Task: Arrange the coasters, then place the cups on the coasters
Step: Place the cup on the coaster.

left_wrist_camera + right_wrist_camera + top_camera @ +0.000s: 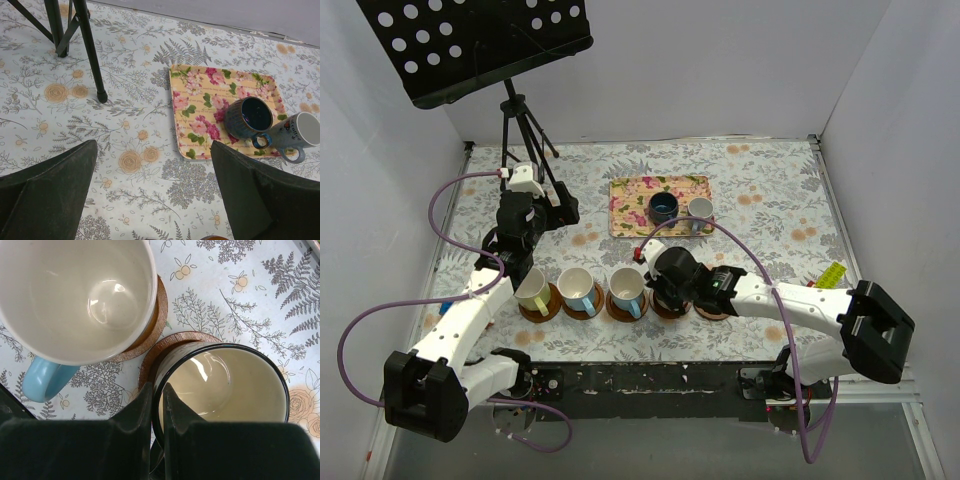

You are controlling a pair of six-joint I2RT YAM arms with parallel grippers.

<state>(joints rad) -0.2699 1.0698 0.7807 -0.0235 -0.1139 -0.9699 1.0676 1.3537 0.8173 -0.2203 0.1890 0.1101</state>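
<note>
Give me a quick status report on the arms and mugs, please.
Left gripper open, empty. Right gripper pinching cream mug rim, over its coaster. Dark blue mug, white mug at tray. Nothing in the way.

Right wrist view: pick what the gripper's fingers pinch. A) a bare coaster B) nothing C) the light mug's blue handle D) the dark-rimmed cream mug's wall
D: the right gripper has one finger inside and one outside the rim of the dark-rimmed cream mug, above a coaster.

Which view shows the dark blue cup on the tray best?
Left wrist: the dark blue cup appears large, its handle and inside visible, on the floral tray. The top external view shows it small from above; the right wrist view misses it.
</note>
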